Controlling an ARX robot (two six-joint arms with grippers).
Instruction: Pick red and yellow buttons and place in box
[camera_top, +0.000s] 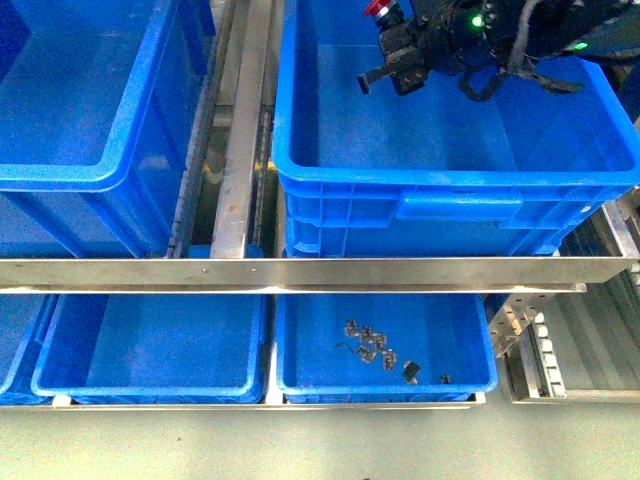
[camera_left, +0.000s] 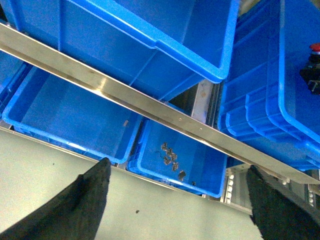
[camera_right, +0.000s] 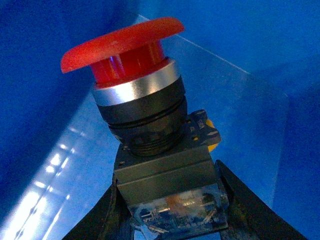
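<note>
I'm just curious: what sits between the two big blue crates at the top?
A grey metal rail runs between the left crate and the box, with dark gaps alongside it. The front view shows this best.

A steel crossbar (camera_top: 300, 272) spans the front view; a pale grey-green floor (camera_top: 300, 445) lies below it; a roller track (camera_top: 545, 350) sits under its right end; a metal rail (camera_top: 245, 120) runs back above it.

Right arm (camera_top: 450, 45): black housing, green lights (camera_top: 478, 19), looped black cables (camera_top: 545, 75).
Left end effector (camera_left: 177, 170): two black, matte, tapered fingers (camera_left: 90, 200).
</note>
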